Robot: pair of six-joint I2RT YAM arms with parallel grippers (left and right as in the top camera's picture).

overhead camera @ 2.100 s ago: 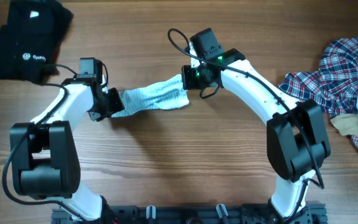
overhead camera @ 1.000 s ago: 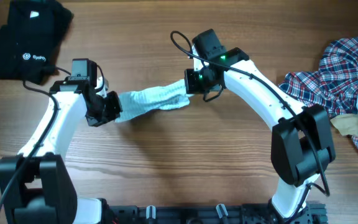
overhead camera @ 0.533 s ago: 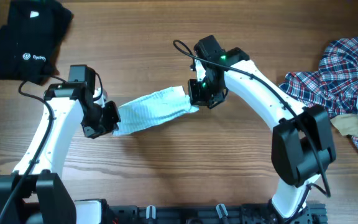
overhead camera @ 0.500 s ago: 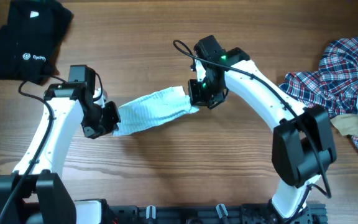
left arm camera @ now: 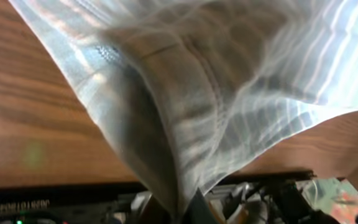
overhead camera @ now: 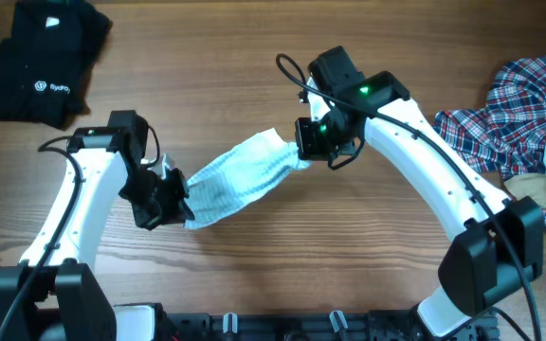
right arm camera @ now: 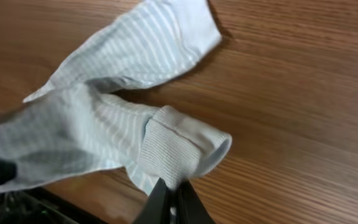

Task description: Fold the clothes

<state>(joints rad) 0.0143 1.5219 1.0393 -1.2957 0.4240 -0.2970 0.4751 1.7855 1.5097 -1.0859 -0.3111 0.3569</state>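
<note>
Both pairs of jaws are closed on cloth. The left jaws pinch one end of the small pale-blue, finely striped soft garment [overhead camera: 240, 175], and the right jaws clamp a ribbed cuff [right arm camera: 179, 146] at its other end. The piece therefore spans diagonally between the two white arms over the middle of the brown wooden tabletop [overhead camera: 282, 275]. In the left wrist view the cloth drapes close over the lens, a stitched seam showing. In the right wrist view a sleeve-like part lies flat on the wood beyond the cuff; whether the rest of the span touches the wood cannot be told.

Progress, as judged: early. The striped garment is drawn out lengthwise and bunched, with no fold laid in it yet. A red-blue-white plaid shirt [overhead camera: 510, 114] and a beige cloth piece [overhead camera: 534, 189] lie crumpled together at the right edge, apparently unfolded. A black garment with a white logo [overhead camera: 36, 57] sits as a compact pile at the far left corner; whether it is neatly folded cannot be told.

Containers: no basket, box or bin is visible, and every garment other than the one held rests directly on the wood
</note>
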